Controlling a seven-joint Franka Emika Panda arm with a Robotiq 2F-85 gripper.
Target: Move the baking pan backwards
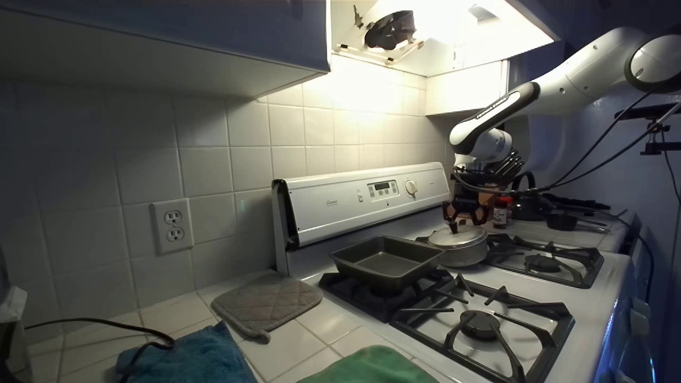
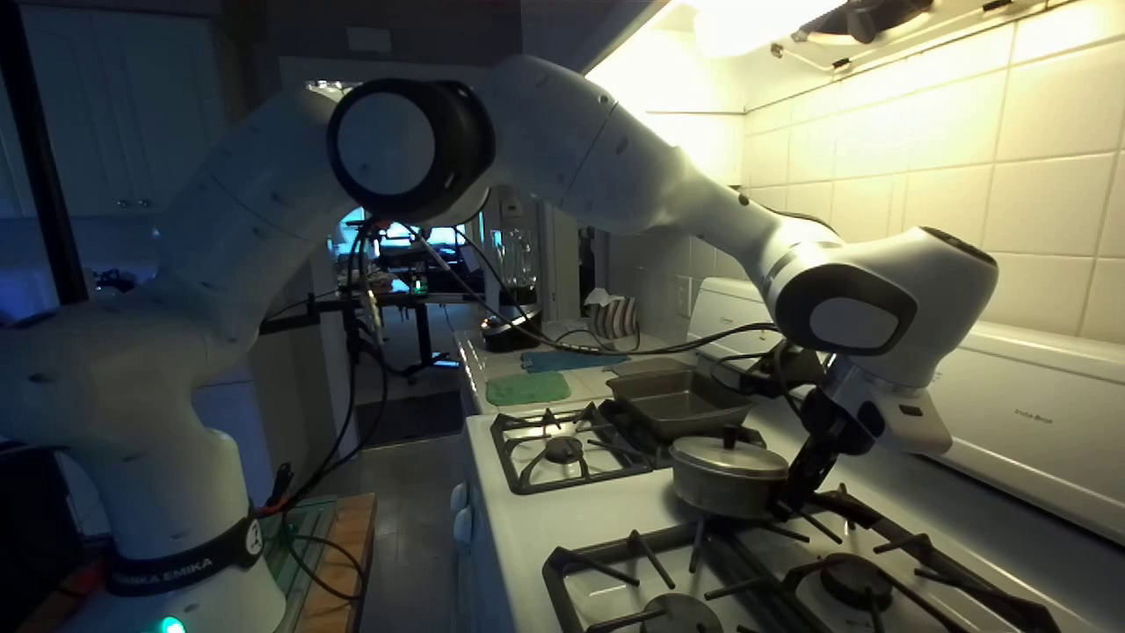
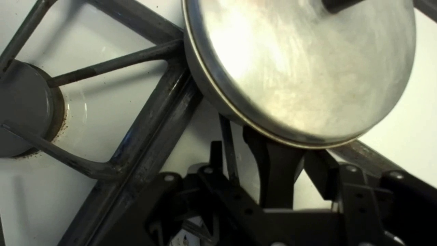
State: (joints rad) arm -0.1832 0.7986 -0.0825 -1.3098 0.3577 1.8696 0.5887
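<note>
Your claw [image 3: 267, 159] is standing nearest in the wrist view, its fingers [image 3: 319, 176] spread astride the dark handle [image 3: 280, 177] of the lidded pot [image 3: 300, 82]. Past the pot in the second exterior view, apart from the claw, you are seeing the baking pan [image 1: 387, 263] resting on a burner grate [image 1: 354, 302]. Farther still in that view, a grey quilted mat [image 1: 268, 304] is lying flat.
</note>
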